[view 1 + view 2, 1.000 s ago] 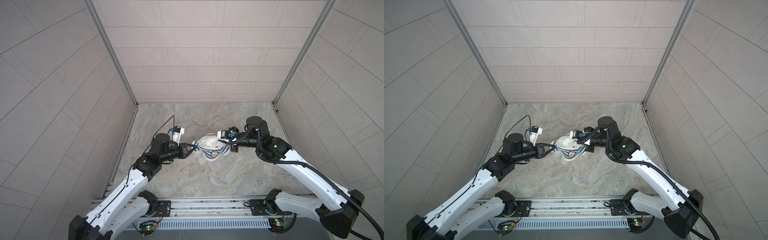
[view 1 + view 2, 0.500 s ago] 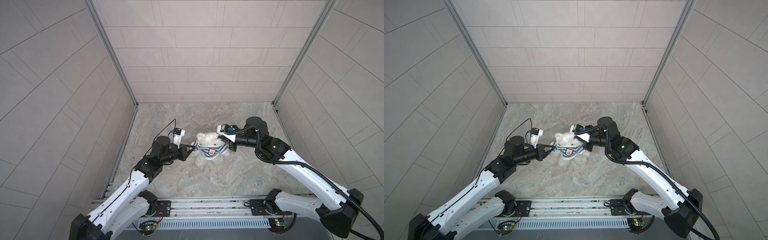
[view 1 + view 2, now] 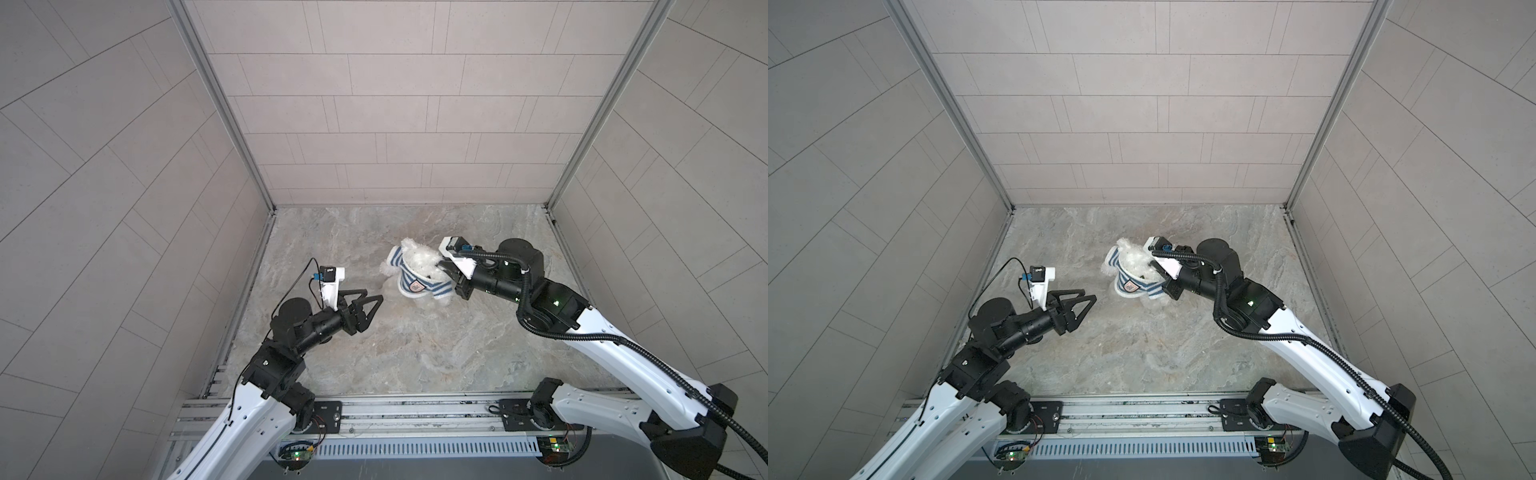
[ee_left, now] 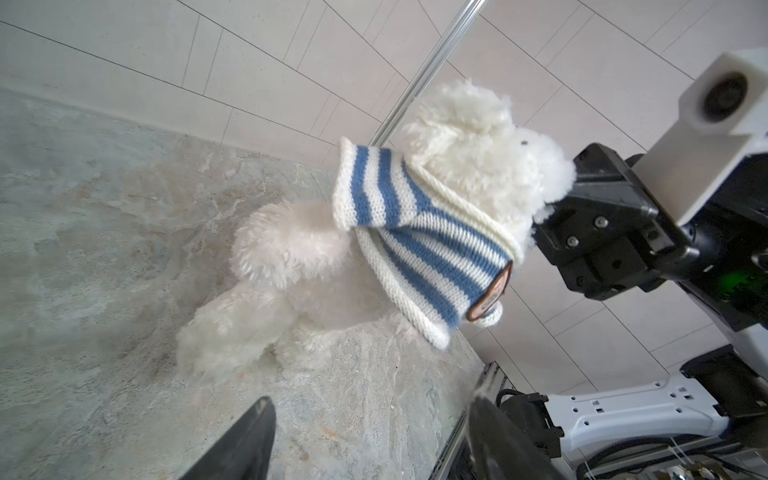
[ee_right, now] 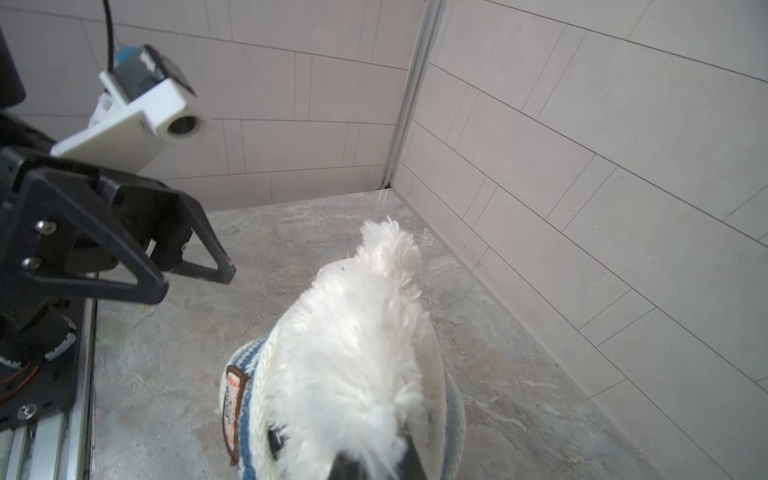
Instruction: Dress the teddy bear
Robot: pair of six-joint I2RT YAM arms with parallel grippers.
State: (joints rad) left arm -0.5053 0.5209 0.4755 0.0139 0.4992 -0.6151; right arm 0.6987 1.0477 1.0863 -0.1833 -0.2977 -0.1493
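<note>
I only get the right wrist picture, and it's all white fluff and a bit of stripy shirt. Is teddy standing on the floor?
Observer: In the left wrist view the teddy bear leans, its legs seemingly resting on the floor.
Operator: Is its arm in the sleeve?
Observer: Seemingly not: the striped sleeve sticks out flat, with a fluffy arm below it.
Operator: How near is the other claw?
Observer: In both top views the left gripper is open, with bare floor between it and the bear.
</note>
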